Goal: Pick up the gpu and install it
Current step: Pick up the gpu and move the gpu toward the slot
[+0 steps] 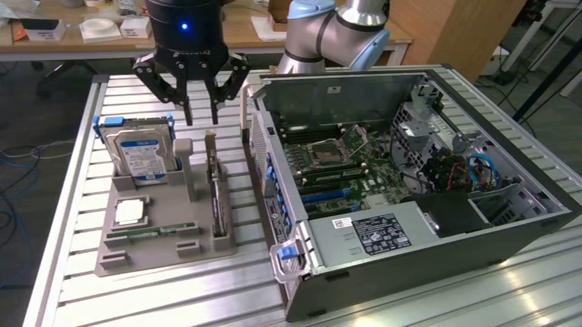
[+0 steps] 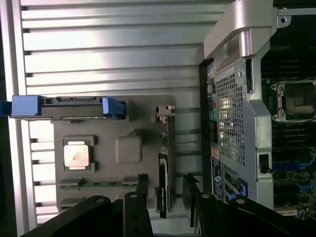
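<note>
The gpu (image 1: 215, 197) is a thin dark card standing on its edge in a slot of the grey tray (image 1: 163, 255), beside the computer case. Seen edge-on in the wrist view, the gpu (image 2: 165, 168) runs between my two fingertips. My gripper (image 1: 203, 122) hangs open above the card's far end, apart from it, with nothing in it. In the wrist view my gripper (image 2: 166, 195) straddles the card's line, one black finger (image 2: 142, 185) on each side.
The tray also holds an upright blue-labelled hard drive (image 1: 141, 153), a processor chip (image 1: 130, 212) and a green memory stick (image 1: 150, 233). The open computer case (image 1: 400, 204) lies on the exterior view's right, motherboard (image 1: 345, 170) exposed. All rest on a slatted metal table (image 1: 155, 300).
</note>
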Action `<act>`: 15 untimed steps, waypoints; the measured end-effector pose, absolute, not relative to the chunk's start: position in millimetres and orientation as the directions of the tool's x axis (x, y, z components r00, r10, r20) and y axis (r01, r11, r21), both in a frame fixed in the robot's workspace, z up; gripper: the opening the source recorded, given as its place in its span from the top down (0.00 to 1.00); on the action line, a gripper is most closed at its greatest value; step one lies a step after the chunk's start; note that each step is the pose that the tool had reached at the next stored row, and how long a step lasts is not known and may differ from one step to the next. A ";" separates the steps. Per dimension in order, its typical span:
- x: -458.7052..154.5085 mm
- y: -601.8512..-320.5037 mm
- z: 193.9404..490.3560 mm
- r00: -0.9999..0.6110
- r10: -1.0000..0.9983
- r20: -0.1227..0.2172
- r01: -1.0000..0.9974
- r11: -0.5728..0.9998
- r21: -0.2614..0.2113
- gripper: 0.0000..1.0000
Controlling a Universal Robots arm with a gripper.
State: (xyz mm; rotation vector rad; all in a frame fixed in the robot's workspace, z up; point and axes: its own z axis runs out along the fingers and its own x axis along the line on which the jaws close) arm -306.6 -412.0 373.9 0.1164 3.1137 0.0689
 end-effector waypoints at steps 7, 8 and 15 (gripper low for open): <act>-306.3 -414.2 370.2 -0.997 0.075 -0.023 0.074 0.996 0.045 0.59; -306.2 -414.4 369.6 -0.997 0.075 -0.023 0.074 0.996 0.045 0.59; -306.2 -415.1 365.5 -0.997 0.074 -0.023 0.073 0.996 0.045 0.59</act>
